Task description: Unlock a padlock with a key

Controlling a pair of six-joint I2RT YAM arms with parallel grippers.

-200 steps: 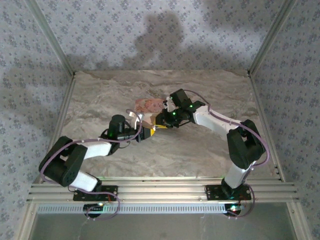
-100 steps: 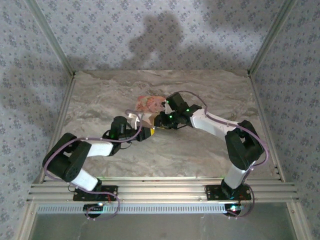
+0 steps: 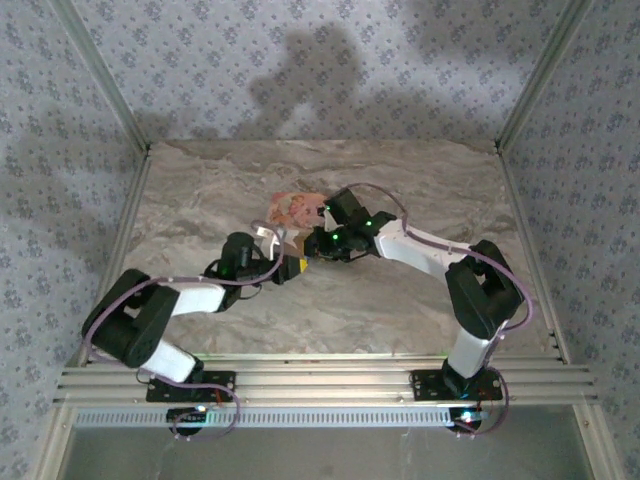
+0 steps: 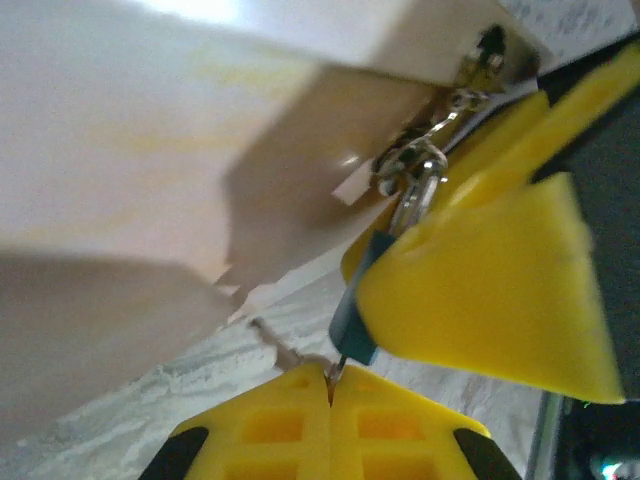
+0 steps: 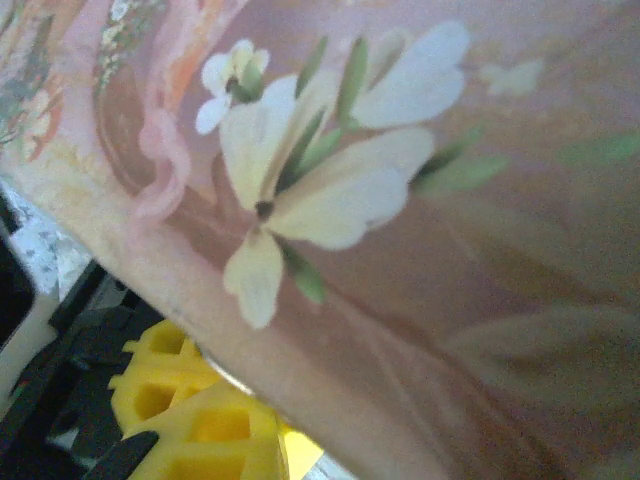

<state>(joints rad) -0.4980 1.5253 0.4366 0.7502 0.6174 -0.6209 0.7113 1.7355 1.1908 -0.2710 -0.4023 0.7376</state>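
Right gripper point(image 3: 316, 250) further left (marbled tabletop point(image 3: 410, 180); blue floral-papered walls point(image 3: 200, 60))

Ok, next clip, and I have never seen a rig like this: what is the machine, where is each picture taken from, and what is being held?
Two robot arms, left and right, are bolted at the near edge of a marble-patterned table. The overhead view looks from behind them; the other two come from wrist cameras. A pink box printed with flowers is mid-table, where the left gripper and the right gripper meet. In the left wrist view, the left gripper is shut on a thin metal tip, probably the key, below the dark-blue padlock, which the right gripper seems to clamp.
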